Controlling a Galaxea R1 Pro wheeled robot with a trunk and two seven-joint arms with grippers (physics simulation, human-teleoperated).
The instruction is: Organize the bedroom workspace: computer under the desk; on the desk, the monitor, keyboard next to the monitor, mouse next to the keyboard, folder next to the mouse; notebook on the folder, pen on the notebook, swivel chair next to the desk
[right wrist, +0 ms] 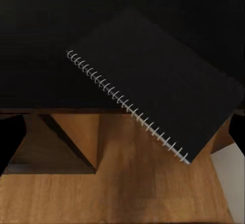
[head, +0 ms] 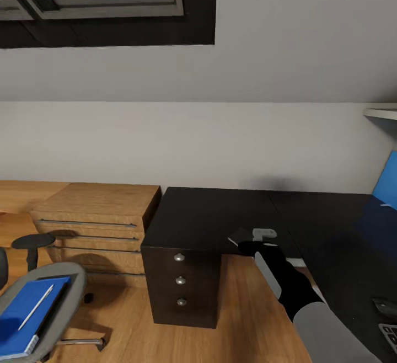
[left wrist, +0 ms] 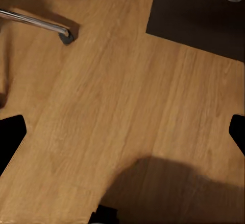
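A: Biggest first. Any sign of the desk (head: 220,214)?

B: Dead ahead, along the white wall. Black top, with a three-knob drawer stack at the left end and a wooden chest (head: 99,214) just beside that.

A: And the swivel chair (head: 77,291)?

B: Low on the left, out on the wood floor, well apart from the desk. Carries the folder (head: 16,308) flat on the seat, with the pen (head: 36,307) lying slantwise on the blue cover.

A: Then the notebook (right wrist: 158,86)?

B: At the desk's front edge, lying skewed, with one corner and part of the wire binding hanging out over the floor. Directly under the right gripper (right wrist: 122,132).

A: Pinched?

B: No. Spread wide, with a fingertip far out on each side and nothing caught between. Same for the left gripper (left wrist: 122,132): spread, empty, aimed at bare floor near a chrome chair leg (left wrist: 35,22).

A: Thoughts on handling?

B: Probably light and thin, with stiffish covers but apt to flop open if caught by one cover alone. Looks smooth, so likely slippery.

A: So where to take hold?

B: At the overhanging corner, one finger above and one below, through the full thickness and clear of the coil.

A: And the folder?

B: Wide, flat and bendy, by the look of it. Hard to pinch off a soft seat, so better to go for an edge near the seat's rim. Worth lifting the pen off first: slim, round and likely to roll at the least tilt. Best pinched across the middle.
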